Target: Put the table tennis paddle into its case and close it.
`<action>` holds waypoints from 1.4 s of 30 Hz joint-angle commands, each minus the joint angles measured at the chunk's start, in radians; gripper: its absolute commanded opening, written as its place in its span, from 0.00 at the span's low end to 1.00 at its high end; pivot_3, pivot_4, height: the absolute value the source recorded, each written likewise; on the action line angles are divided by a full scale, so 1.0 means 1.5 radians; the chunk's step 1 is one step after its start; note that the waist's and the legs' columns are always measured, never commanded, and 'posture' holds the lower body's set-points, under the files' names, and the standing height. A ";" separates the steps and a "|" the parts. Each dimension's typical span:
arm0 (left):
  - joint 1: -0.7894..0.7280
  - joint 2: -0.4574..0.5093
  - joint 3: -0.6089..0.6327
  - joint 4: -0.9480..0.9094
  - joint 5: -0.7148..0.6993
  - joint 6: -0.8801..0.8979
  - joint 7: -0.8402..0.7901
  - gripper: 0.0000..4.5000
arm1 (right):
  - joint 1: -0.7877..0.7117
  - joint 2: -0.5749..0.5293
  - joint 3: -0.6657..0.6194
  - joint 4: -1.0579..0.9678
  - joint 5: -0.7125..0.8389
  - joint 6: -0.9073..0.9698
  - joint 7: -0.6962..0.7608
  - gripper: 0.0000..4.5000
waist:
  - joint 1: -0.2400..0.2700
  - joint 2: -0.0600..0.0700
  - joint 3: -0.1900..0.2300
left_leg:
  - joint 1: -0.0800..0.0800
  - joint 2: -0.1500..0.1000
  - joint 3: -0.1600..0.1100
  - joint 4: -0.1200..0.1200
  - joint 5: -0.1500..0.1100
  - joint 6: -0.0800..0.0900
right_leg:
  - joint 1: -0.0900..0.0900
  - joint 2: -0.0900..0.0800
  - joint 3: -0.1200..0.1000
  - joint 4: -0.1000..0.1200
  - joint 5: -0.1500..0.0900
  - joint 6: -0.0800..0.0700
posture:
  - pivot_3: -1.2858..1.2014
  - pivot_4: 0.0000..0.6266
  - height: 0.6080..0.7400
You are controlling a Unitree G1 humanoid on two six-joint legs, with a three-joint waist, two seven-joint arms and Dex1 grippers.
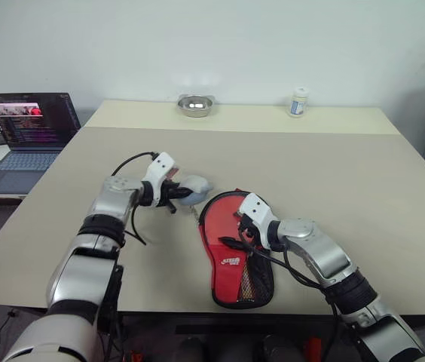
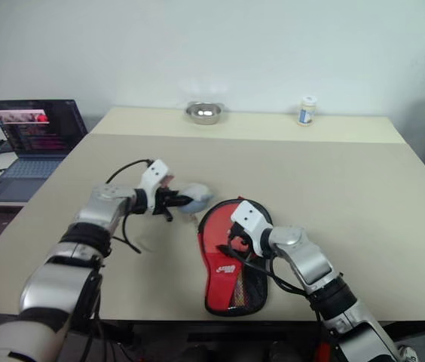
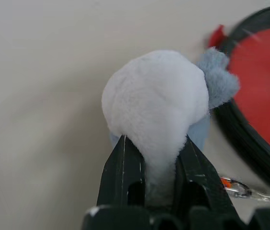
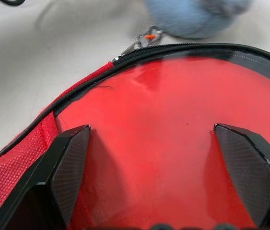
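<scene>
Left fingers (image 3: 154, 182) pinching plush pom-pom (image 3: 156, 100), right fingers (image 4: 159, 177) spread wide over case (image 1: 231, 253), perhaps touching

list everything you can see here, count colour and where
case: 1, red and black, near table edge, red paddle face showing through its clear window
plush charm: 1, white and pale blue, just left of the case's round end
steel bowl: 1, silver, far edge
small bottle: 1, white, far edge, right of bowl
laptop: 1, dark, open, left side table
table: 1, beige
left tool: 1, black, pinching the plush charm
right tool: 1, black, open over the case
</scene>
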 commanded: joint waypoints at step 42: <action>-0.217 -0.372 -0.105 0.204 0.264 -0.232 0.299 0.53 | 0.039 0.005 0.062 0.032 -0.042 0.062 0.016 1.00 | -0.002 0.003 -0.002 | 0.000 -0.001 0.002 -0.002 0.000 0.000 | 0.000 0.001 0.000 -0.002 0.000 0.001 | 0.52 0.24 1.00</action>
